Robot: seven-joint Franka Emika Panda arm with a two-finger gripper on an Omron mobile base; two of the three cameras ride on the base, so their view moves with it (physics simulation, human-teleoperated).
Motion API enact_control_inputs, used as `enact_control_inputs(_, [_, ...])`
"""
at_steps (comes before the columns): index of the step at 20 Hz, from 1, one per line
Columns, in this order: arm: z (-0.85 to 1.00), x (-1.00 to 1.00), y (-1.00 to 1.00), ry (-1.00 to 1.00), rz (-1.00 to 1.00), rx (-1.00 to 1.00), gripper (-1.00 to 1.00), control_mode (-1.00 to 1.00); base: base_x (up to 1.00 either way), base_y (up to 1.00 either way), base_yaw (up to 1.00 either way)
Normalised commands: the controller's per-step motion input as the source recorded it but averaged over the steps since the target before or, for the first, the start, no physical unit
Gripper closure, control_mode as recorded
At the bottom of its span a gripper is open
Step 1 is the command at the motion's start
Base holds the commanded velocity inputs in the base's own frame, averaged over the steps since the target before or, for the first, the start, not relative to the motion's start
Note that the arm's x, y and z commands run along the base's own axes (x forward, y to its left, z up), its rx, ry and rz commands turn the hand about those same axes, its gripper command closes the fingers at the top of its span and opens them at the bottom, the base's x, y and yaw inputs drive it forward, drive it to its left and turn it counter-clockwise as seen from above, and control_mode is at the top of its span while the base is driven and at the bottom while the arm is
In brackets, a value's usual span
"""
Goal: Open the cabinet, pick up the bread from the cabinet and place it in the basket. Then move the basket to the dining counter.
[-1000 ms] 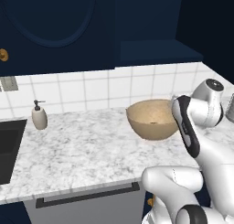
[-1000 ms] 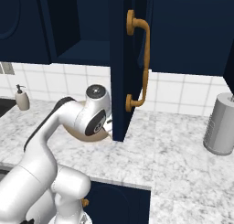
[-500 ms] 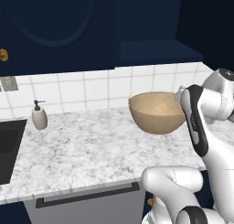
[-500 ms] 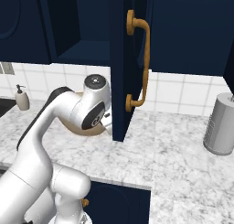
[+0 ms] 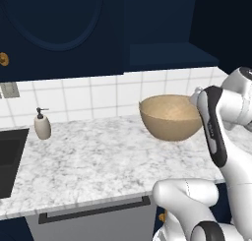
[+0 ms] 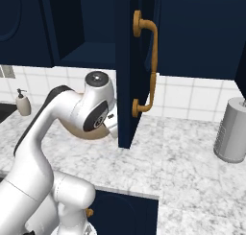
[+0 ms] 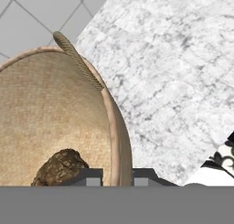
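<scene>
Tan basket [image 7: 55,127] holds bread [image 7: 61,167] at 6 o'clock; cabinet [image 6: 126,71] open; gripper [image 7: 117,177] straddles rim, grip indeterminate; counter move remains.

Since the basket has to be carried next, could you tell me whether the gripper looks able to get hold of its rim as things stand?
Probably yes: the gripper straddles the basket rim, one fingertip inside by the bread, one outside.
</scene>
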Motion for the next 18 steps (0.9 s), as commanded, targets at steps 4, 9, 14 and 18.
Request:
enact_control_inputs(4, [0.05,-0.28,0.0,-0.06,0.0,0.0,1.0,-1.0,0.0,0.0,0.0])
enact_control_inputs(9, [0.04,-0.11,0.0,-0.1,0.0,0.0,1.0,-1.0,0.0,0.0,0.0])
enact_control_inputs(14, [0.0,0.0,0.0,-0.02,0.0,0.0,1.0,1.0,-0.07,0.05,0.01])
enact_control_inputs(18, [0.0,0.0,0.0,0.0,0.0,0.0,1.0,1.0,-0.5,0.81,0.38])
